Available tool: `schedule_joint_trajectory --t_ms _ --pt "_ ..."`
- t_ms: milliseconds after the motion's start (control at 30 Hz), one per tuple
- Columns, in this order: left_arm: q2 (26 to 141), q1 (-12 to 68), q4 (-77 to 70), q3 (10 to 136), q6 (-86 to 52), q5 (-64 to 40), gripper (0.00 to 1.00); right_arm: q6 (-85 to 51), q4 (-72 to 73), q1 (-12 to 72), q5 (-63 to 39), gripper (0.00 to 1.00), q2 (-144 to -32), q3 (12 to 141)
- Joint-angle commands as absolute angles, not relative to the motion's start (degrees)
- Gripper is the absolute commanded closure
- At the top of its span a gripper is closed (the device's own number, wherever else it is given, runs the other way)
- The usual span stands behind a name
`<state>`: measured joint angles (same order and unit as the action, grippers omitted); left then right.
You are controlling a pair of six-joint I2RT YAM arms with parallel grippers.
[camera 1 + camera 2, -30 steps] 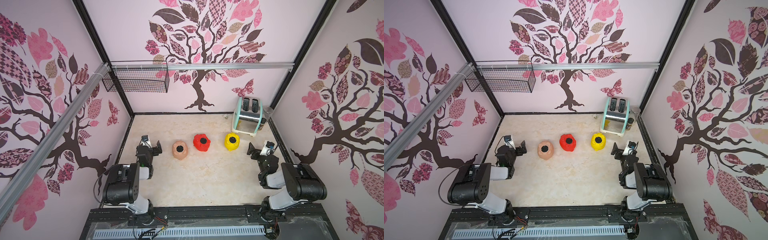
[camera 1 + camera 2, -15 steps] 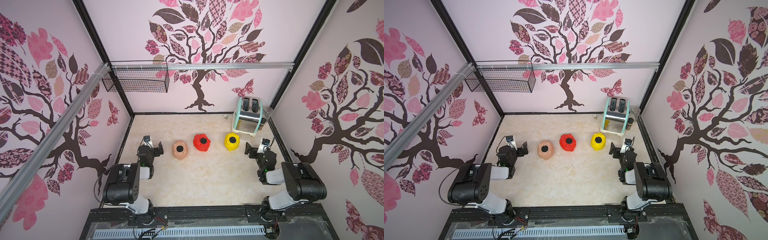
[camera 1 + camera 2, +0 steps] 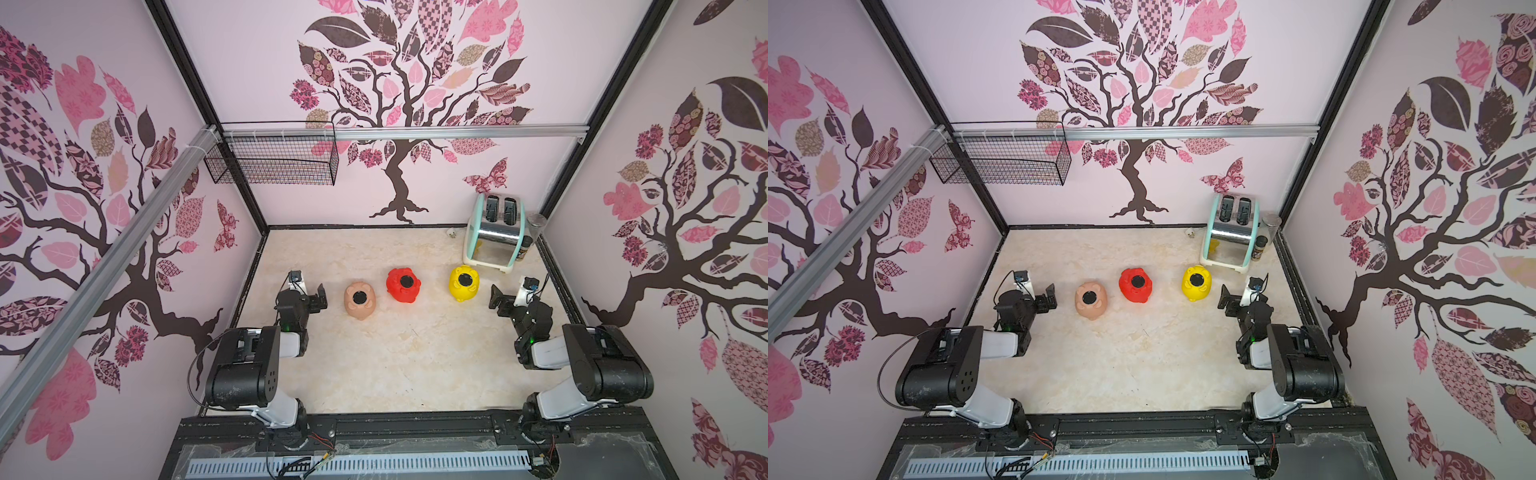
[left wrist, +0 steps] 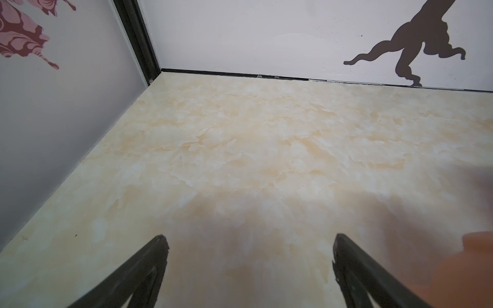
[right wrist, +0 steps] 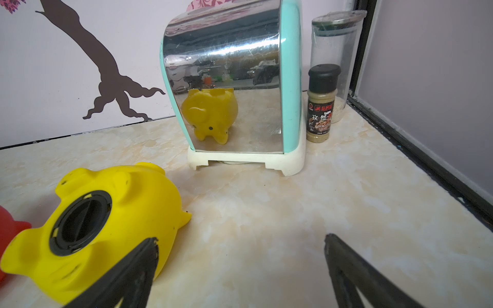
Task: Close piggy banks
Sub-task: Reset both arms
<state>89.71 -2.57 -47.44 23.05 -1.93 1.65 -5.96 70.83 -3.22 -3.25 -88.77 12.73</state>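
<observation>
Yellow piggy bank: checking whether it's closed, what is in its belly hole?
A black round plug sits in the hole of the yellow piggy bank; the inside is hidden.

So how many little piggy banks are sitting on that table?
3, in one row: the peach-pink pig at the left end, the red pig in the middle, the yellow pig near the toaster. None looks hidden.

On the marbled beige worktop (image 3: 395,357) sits a glossy red plastic pig (image 3: 403,285), a peach-pink plastic pig (image 3: 360,300) at its nine o'clock, a yellow plastic pig (image 3: 464,283) at three o'clock.
</observation>
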Motion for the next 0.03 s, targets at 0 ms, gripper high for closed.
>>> schedule_joint_trajectory --t_ms 0 --pt "89.24 -2.55 -48.67 22.6 -1.92 1.64 0.02 -5.37 69.79 -2.9 -2.95 0.0 -88.24 13.7"
